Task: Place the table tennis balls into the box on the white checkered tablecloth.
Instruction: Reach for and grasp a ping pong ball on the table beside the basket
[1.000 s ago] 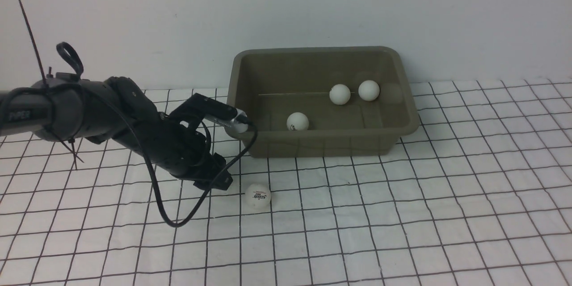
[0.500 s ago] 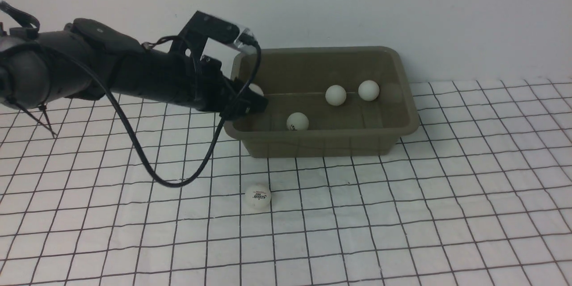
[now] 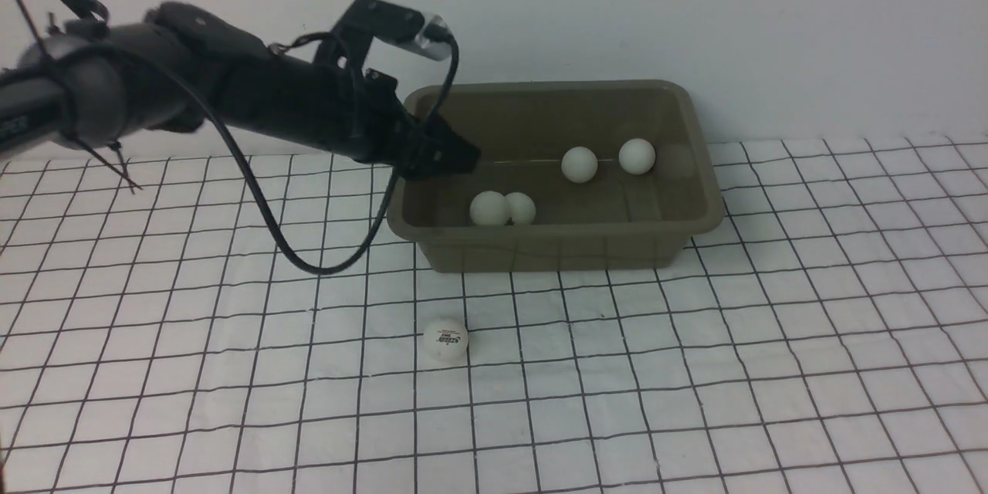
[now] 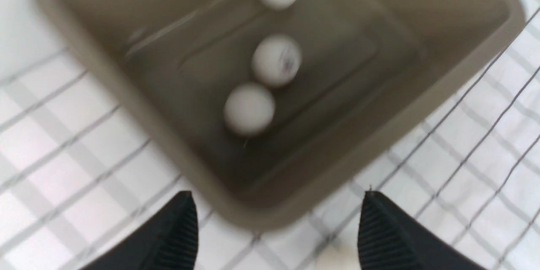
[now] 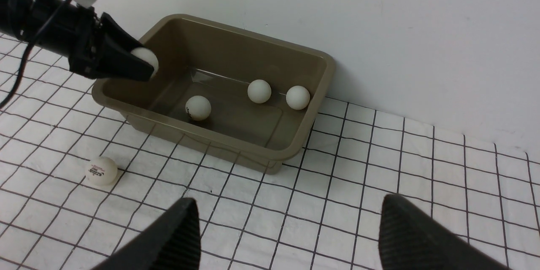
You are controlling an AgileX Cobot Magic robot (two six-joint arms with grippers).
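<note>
The olive-brown box [image 3: 556,251] stands on the white checkered tablecloth [image 3: 695,370] by the back wall. Several table tennis balls lie in it: two touching near the front wall [image 3: 490,208], two further back [image 3: 579,164]. My left gripper [image 3: 461,160] hovers over the box's left rim. Its jaws stand wide apart in the left wrist view [image 4: 278,196], with nothing between them and the balls [image 4: 249,109] below. One logo ball [image 3: 445,338] [image 5: 101,171] rests on the cloth in front of the box. My right gripper [image 5: 289,200] is open above the cloth, holding nothing.
A white wall rises right behind the box [image 5: 219,135]. The left arm's black cable [image 3: 309,262] loops down toward the cloth left of the box. In the right wrist view a white ball [image 5: 147,59] shows at the left gripper's fingertips.
My left arm rose from the cloth to the box's left rim with a ball, then opened. That ball now lies in the box beside the logo ball.
</note>
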